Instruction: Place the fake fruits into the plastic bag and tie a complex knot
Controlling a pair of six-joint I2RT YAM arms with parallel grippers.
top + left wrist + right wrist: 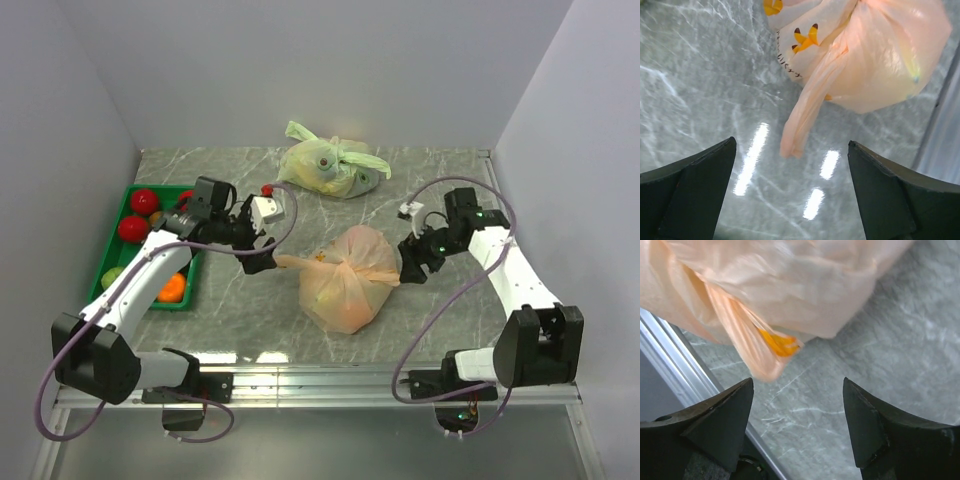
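The peach-orange plastic bag (345, 285) lies bulging mid-table, its handles bunched into a knot (335, 262) with one tail out to each side. My left gripper (264, 262) is open at the left tail's tip; in the left wrist view the tail (800, 120) hangs free ahead of the open gripper (790, 165). My right gripper (410, 265) is open at the right tail; in the right wrist view that tail (747, 347) lies free above the gripper (797, 400). Red fruits (144, 201), an orange (172, 288) and a green fruit (113, 275) sit in the tray.
A green tray (128, 192) stands at the left edge by my left arm. A knotted pale green bag (330, 165) lies at the back centre. A metal rail (330, 375) runs along the table's near edge. Walls close in at the back and on both sides.
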